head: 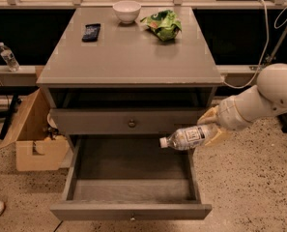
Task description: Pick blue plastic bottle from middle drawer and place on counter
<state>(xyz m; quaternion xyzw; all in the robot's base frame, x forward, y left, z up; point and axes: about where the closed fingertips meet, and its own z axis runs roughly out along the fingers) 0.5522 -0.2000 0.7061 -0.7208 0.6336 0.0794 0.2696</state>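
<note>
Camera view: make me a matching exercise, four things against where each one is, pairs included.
1 blue plastic bottle
2 white bowl
3 black phone
4 middle drawer

A pulled open beneath the counter
B back of the counter, middle
C lying sideways in the claw, above the drawer's right side
D on the counter, back left

Pairs: 1-C, 2-B, 3-D, 4-A

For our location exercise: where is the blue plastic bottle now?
Held sideways in the gripper at the right, the blue plastic bottle hangs above the open middle drawer's right edge, below the counter.
</note>
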